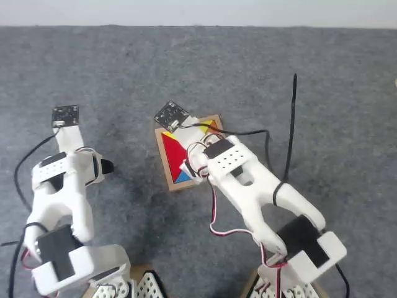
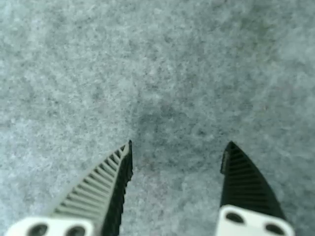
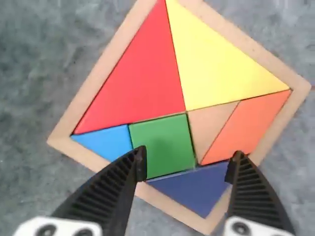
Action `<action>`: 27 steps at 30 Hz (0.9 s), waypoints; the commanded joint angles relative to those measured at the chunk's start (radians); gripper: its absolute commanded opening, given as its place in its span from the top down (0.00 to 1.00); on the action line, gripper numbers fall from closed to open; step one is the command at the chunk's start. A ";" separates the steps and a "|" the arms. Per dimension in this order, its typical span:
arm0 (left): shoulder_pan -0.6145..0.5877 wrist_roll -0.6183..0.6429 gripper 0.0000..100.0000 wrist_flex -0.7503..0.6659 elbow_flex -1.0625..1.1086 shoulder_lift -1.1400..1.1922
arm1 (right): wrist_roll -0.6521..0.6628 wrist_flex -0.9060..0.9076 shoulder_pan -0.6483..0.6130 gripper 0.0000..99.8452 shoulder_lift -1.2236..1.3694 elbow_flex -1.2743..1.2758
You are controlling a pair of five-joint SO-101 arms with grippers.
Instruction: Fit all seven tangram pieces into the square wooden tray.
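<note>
From here I see the square wooden tray (image 1: pixel 162 158) lying on the grey felt counter (image 1: pixel 310 74), partly covered in the high view by the right arm (image 1: pixel 248 180), which stands over it. In the right wrist view the tray (image 3: pixel 105 69) looks full. The big red triangle (image 3: pixel 142 83) and the big yellow triangle (image 3: pixel 216 64) lie edge to edge and fill one half of the tray. In the other half sit the green square (image 3: pixel 162 142), with the small light blue triangle (image 3: pixel 106 142) touching one side of it and a tan triangle (image 3: pixel 209 130) touching the other. The orange parallelogram (image 3: pixel 251 123) lies beside the tan triangle, against the tray rim. The dark blue triangle (image 3: pixel 197 189) fills the remaining corner, just beside the green square. All seven lie flat and level with the rim, and I see no gaps between them. The right jaws hang above the tray with a wide gap between them and nothing in their grip; the green square and the dark blue triangle show between their tips. The left arm (image 1: pixel 62 186) stands well apart from the tray, on the side where the red triangle lies. Its jaws are also spread wide and grip nothing, with plain counter (image 2: pixel 157 73) beneath them.
</note>
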 commanded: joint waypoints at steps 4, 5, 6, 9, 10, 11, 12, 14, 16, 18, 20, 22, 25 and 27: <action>0.011 -0.003 0.72 -0.058 0.015 -0.058 | -0.058 0.030 0.073 0.73 -0.263 0.051; 0.012 -0.005 0.72 -0.091 0.048 -0.097 | -0.078 0.053 0.094 0.73 -0.325 0.068; 0.021 -0.015 0.72 -0.121 0.091 -0.140 | -0.091 0.076 0.120 0.73 -0.387 0.087; 0.075 -0.054 0.72 -0.189 0.240 -0.311 | -0.101 0.116 0.200 0.73 -0.573 0.189; 0.095 -0.054 0.72 -0.192 0.286 -0.374 | -0.101 0.122 0.225 0.73 -0.627 0.229; 0.112 -0.055 0.72 -0.193 0.328 -0.443 | -0.101 0.130 0.248 0.75 -0.676 0.273; 0.124 -0.055 0.72 -0.193 0.366 -0.512 | -0.101 0.137 0.271 0.77 -0.723 0.318; 0.135 -0.054 0.72 -0.193 0.443 -0.655 | -0.101 0.156 0.323 0.85 -0.826 0.410; 0.138 -0.054 0.72 -0.170 0.512 -0.793 | -0.097 0.168 0.378 0.93 -0.915 0.489; 0.138 -0.055 0.72 -0.095 0.558 -0.931 | -0.094 0.170 0.437 0.97 -1.000 0.563; 0.138 -0.057 0.72 0.008 0.582 -1.059 | -0.094 0.168 0.493 0.95 -1.073 0.626; 0.138 -0.057 0.72 0.101 0.604 -1.183 | -0.092 0.170 0.536 0.94 -1.141 0.689; 0.138 -0.058 0.72 0.213 0.651 -1.367 | -0.092 0.168 0.581 0.94 -1.236 0.772; 0.138 -0.060 0.72 0.276 0.694 -1.487 | -0.092 0.168 0.601 0.94 -1.302 0.821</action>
